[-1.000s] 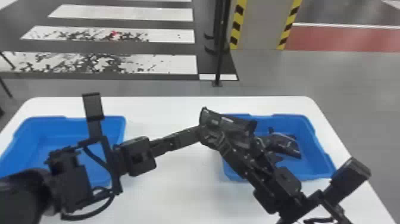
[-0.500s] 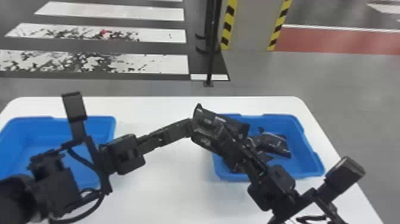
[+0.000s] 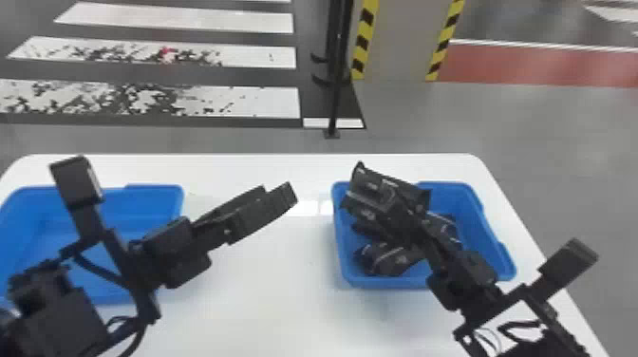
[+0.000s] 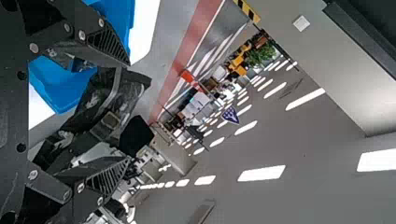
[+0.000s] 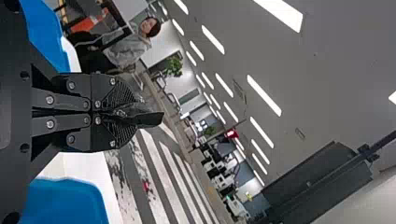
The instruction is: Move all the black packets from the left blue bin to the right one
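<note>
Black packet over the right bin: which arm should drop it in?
Probably the right: its gripper is shut on the packet above the right bin, while the left gripper is open between the bins.

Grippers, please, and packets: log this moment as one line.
right gripper: shut on packet, over right bin | left gripper: open, over table | right bin: more packets inside
</note>
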Robot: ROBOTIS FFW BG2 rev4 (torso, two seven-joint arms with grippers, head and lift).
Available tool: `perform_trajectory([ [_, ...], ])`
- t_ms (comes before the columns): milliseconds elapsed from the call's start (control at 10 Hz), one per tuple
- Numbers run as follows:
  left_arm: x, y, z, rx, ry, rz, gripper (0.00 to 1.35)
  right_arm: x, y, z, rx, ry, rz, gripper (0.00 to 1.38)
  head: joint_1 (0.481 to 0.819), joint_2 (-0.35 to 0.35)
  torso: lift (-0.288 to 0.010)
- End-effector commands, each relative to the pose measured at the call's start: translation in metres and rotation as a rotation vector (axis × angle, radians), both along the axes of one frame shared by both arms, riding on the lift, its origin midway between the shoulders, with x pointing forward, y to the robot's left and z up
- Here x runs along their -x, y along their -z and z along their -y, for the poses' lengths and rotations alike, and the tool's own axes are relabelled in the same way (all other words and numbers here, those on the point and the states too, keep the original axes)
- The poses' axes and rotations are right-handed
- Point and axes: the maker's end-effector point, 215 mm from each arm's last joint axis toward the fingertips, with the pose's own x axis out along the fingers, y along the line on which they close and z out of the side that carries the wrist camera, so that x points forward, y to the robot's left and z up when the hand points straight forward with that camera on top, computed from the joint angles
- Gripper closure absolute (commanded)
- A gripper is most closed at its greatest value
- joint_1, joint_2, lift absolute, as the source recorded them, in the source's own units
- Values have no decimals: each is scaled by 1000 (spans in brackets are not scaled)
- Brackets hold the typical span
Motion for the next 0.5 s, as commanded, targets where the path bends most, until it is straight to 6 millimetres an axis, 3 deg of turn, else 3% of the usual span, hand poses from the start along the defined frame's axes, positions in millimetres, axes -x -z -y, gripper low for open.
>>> perform_trajectory([
  [0,17,-5,-7,-5,-21,22,127,-22,26,35,38,51,-33,1276,695,-129,-154],
  [200,43,5,-20,-16,-62,-8,128,-49,63,62,83,84,-89,1276,695,-177,-154],
  [400,54,-1,-30,-11,-128,23,128,-64,90,115,168,180,-133,1214,695,-194,-154],
])
